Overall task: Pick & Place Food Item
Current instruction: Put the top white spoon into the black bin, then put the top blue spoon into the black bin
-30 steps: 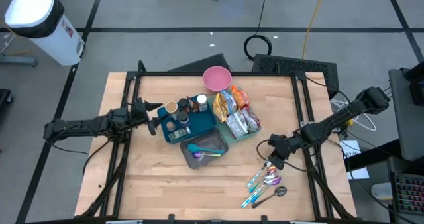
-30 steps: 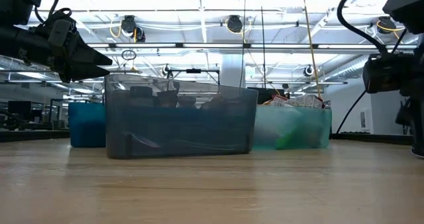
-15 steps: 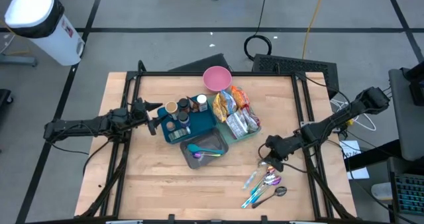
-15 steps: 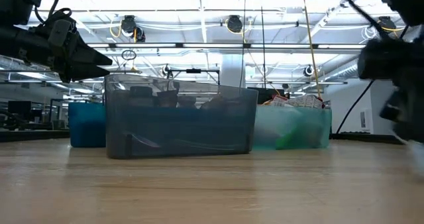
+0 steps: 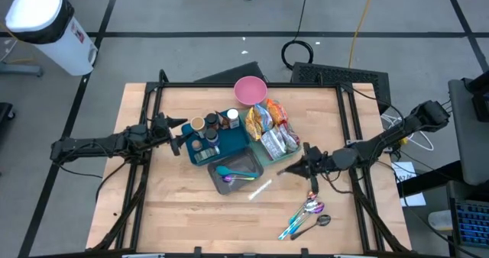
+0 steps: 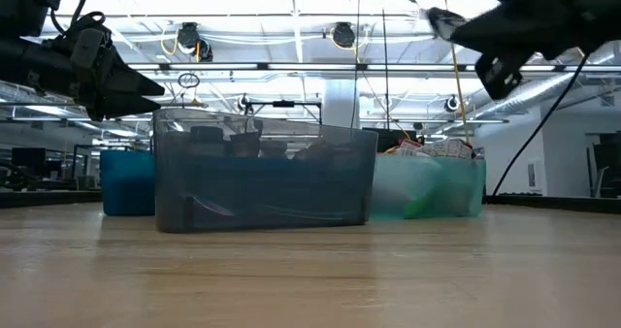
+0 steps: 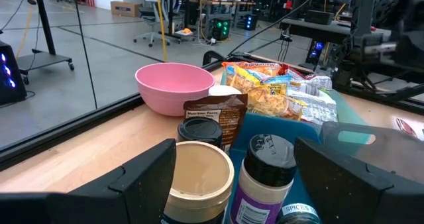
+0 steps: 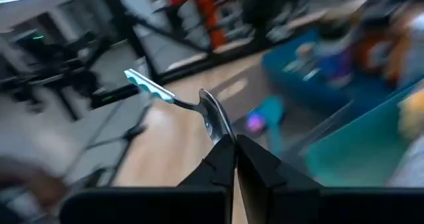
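Right gripper [image 5: 294,169] clamps spoon [image 8: 173,99] above wooden table [image 5: 176,212]; left gripper [image 5: 177,138] wide

Bright overhead lighting; motion-blurred right wrist view.

Motion blur smears the bins and floor behind the spoon [image 8: 177,103], and the grey bin [image 6: 260,180] hides its contents in the low view.

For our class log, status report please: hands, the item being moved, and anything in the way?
Right hand shut on teal-handled metal spoon, lifted near the bins. Left hand open, waiting by the spice jars. Nothing visibly blocking.
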Robot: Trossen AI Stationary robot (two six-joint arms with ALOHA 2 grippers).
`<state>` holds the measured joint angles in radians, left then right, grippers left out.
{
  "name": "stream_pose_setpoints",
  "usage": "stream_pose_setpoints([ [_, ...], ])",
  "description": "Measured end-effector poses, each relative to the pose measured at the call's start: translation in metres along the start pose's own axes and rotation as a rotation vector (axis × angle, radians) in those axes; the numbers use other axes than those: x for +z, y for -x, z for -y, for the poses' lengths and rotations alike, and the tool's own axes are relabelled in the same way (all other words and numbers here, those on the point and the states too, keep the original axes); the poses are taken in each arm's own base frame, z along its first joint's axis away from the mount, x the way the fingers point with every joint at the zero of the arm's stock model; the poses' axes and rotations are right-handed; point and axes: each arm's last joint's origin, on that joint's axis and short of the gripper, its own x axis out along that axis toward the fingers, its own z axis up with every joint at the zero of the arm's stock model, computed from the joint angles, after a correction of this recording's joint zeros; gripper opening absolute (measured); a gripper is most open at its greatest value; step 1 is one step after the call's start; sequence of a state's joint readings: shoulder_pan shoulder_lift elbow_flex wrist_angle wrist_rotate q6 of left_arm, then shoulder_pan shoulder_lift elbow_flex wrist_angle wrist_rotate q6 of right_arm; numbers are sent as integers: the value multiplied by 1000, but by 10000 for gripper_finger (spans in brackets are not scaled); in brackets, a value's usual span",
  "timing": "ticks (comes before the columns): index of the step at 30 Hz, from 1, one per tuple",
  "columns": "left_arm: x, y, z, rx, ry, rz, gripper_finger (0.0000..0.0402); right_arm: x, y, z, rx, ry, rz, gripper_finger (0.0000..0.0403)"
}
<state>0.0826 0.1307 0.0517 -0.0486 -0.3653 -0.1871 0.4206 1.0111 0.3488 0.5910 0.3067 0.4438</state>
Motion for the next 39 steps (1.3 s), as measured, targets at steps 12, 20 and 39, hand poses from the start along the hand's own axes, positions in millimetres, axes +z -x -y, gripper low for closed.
stream_pose_setpoints([
  [12,0,0,0,0,0,0,308,22,-68,-22,-425,320,-33,0],
  [20,0,0,0,1,0,0,308,12,-134,-28,-534,503,-133,0],
  [39,0,0,0,0,0,0,308,5,-167,-19,-376,533,-292,86],
])
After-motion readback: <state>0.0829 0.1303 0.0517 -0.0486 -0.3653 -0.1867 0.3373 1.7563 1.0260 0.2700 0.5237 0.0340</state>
